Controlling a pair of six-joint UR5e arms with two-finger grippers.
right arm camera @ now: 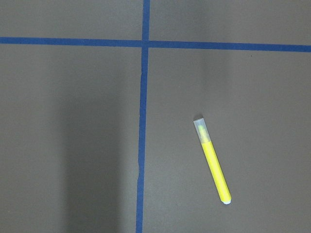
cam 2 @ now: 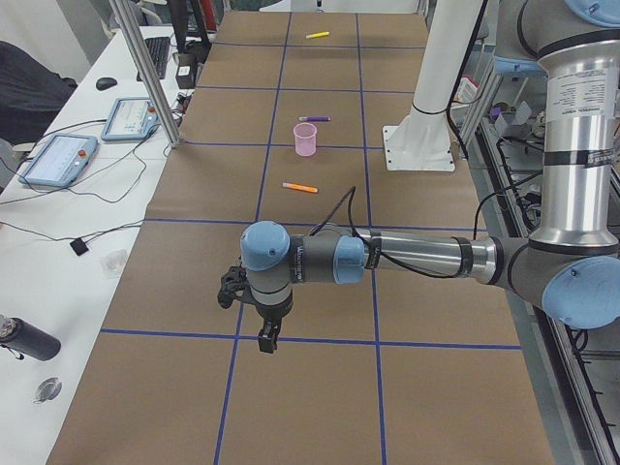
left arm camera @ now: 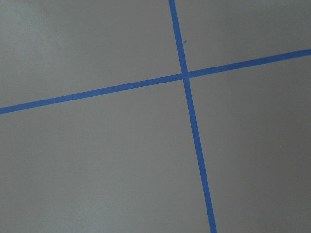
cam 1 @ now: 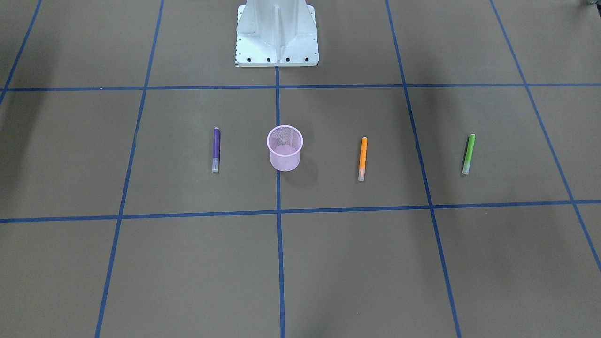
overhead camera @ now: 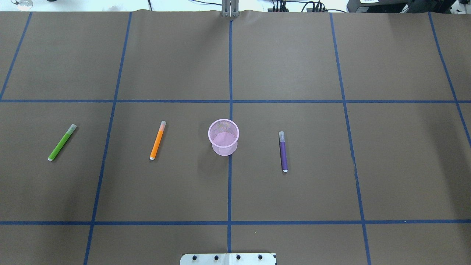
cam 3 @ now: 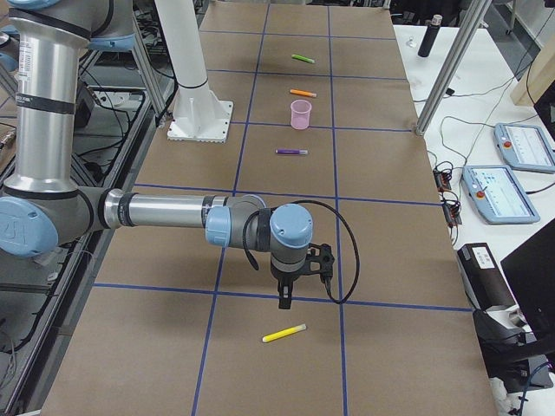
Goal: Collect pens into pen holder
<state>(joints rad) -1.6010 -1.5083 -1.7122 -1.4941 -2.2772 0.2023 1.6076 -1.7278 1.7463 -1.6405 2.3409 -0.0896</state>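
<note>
Plainly cannot judge the jaw gap of left gripper (cam 2: pixel 263 339) or right gripper (cam 3: pixel 284 300), seen only side-on and small. Lying flat in a row with upright pen holder (overhead camera: pixel 223 137): green pen (overhead camera: pixel 62 142), orange pen (overhead camera: pixel 158 140), purple pen (overhead camera: pixel 283 151), long axes roughly front-to-back, caps pointing away from robot base (cam 1: pixel 277 35), green tilted most. Near right gripper, yellow pen (right arm camera: pixel 212 161).

Robotics lab, seen from fixed cameras around my work table.
I am standing on a white pedestal (cam 2: pixel 426 107) bolted at a long table (cam 2: pixel 320 407), which is wearing brown paper marked off with a blue tape grid (overhead camera: pixel 230 184). Two teach pendants (cam 2: pixel 58 158) are lying on the white bench (cam 2: pixel 48 291) alongside, and an aluminium frame post (cam 2: pixel 143 68) is rising at the table's edge.
</note>
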